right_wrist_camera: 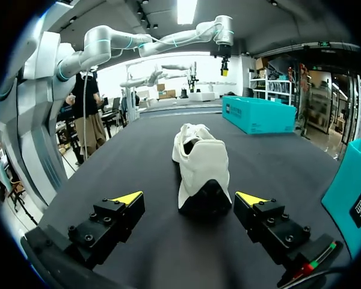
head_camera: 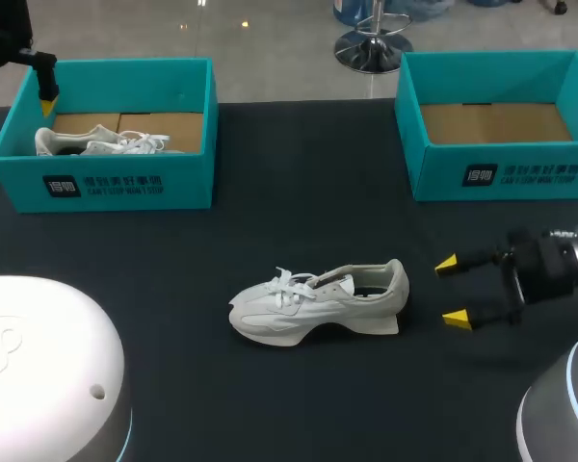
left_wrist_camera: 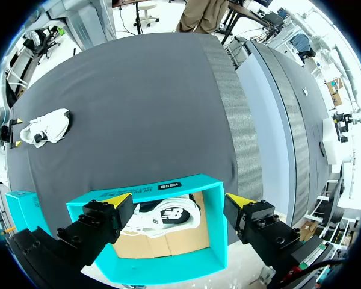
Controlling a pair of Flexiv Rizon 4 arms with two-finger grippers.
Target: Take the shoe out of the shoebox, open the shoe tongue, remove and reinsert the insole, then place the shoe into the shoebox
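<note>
Dark tabletop [head_camera: 299,164], two teal boxes along its far edge. White shoe [head_camera: 318,303] sits sole down near the middle of the tabletop, toe toward my left, outside both boxes. Right fingers [head_camera: 456,319] spread wide, gripping nothing, level with the heel and near it, not touching. Left box [head_camera: 106,183] holds a second shoe [head_camera: 106,144]. Left fingers [left_wrist_camera: 105,220] released, hanging above that box. Right box [head_camera: 501,178] well apart from the shoe.
</note>
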